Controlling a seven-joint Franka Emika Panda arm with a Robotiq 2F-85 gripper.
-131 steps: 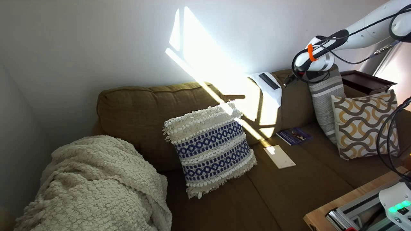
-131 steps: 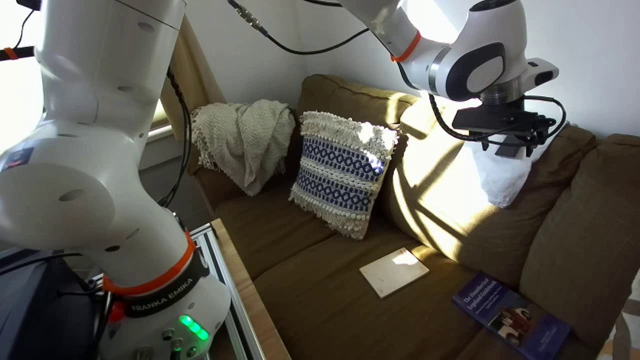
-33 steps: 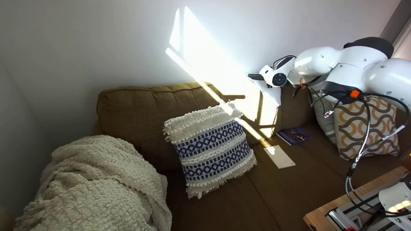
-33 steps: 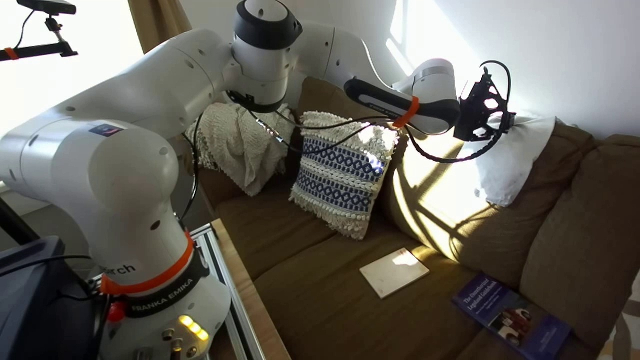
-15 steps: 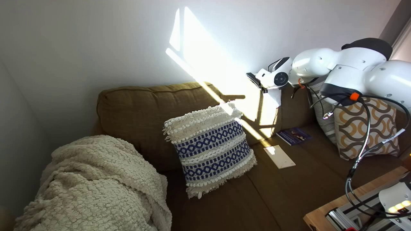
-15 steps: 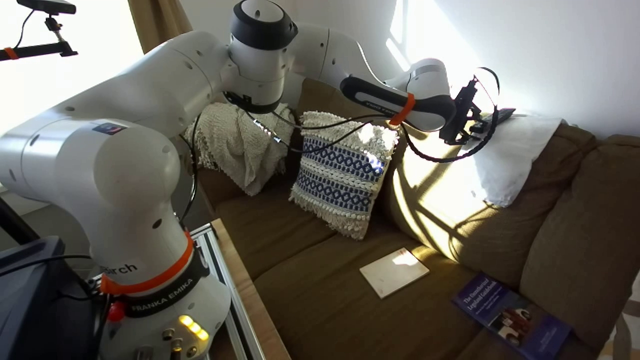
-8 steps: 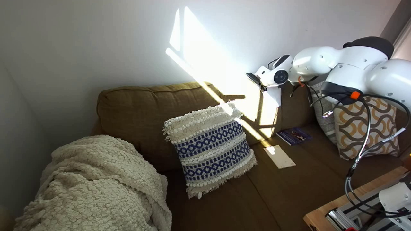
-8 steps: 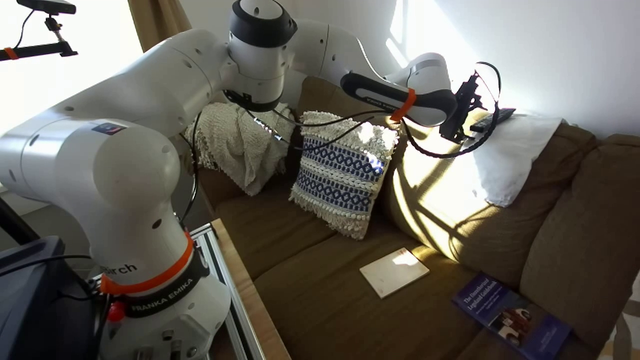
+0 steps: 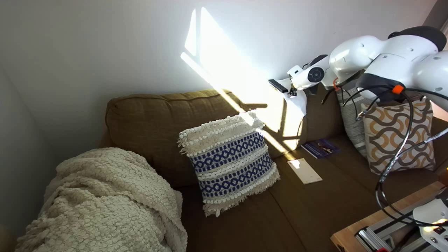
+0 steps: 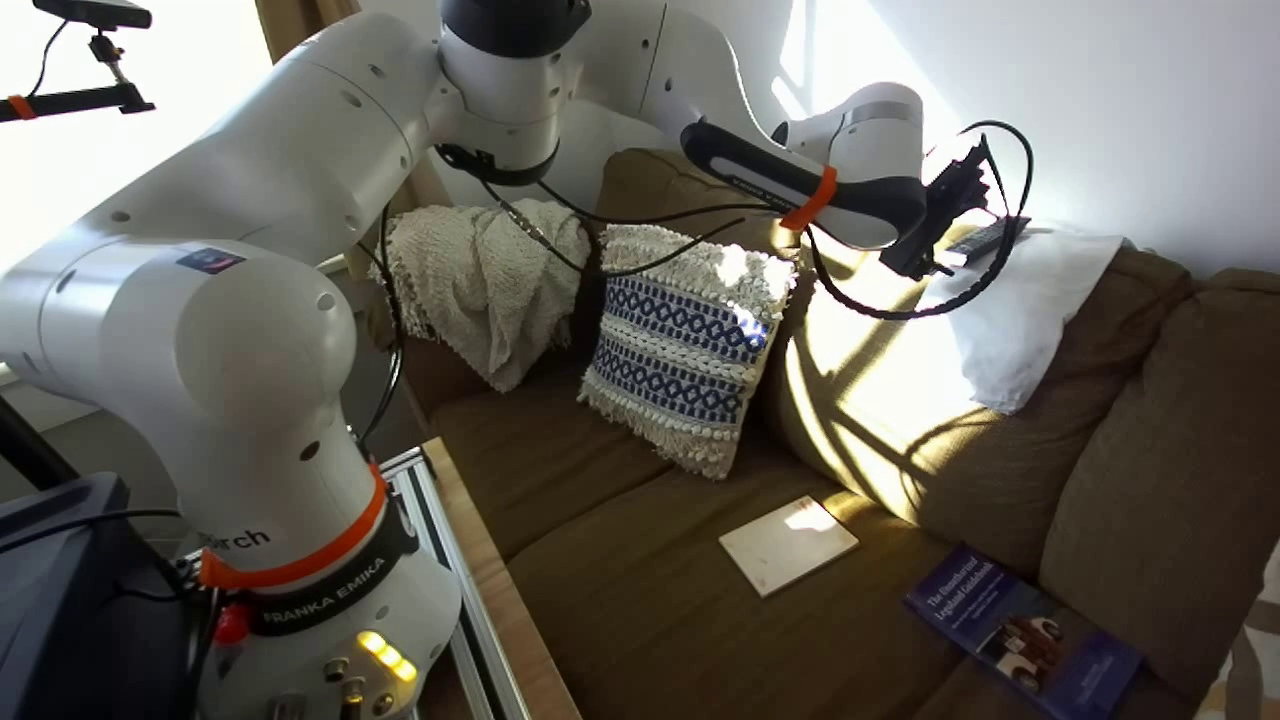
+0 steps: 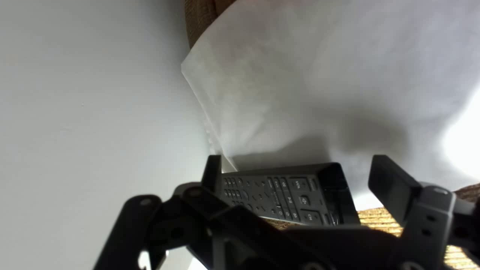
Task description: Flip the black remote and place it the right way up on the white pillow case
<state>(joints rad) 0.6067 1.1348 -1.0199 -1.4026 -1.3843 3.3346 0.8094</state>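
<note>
The remote (image 11: 287, 195) looks plastic, glossy-ended, and the pillow case (image 11: 330, 78) matt cloth.

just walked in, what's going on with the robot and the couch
A white robot arm with black trim is working on a black rectangular remote with rows of buttons. The remote lies button side up at the edge of the white fabric pillow case, which is draped over the brown fabric sofa backrest. The jaws stand open, close to the remote but not clamped on it, so the flip looks probably done.

Sun glare on wall (image 9: 168, 49); sofa seat (image 9: 325, 199) dim.
</note>
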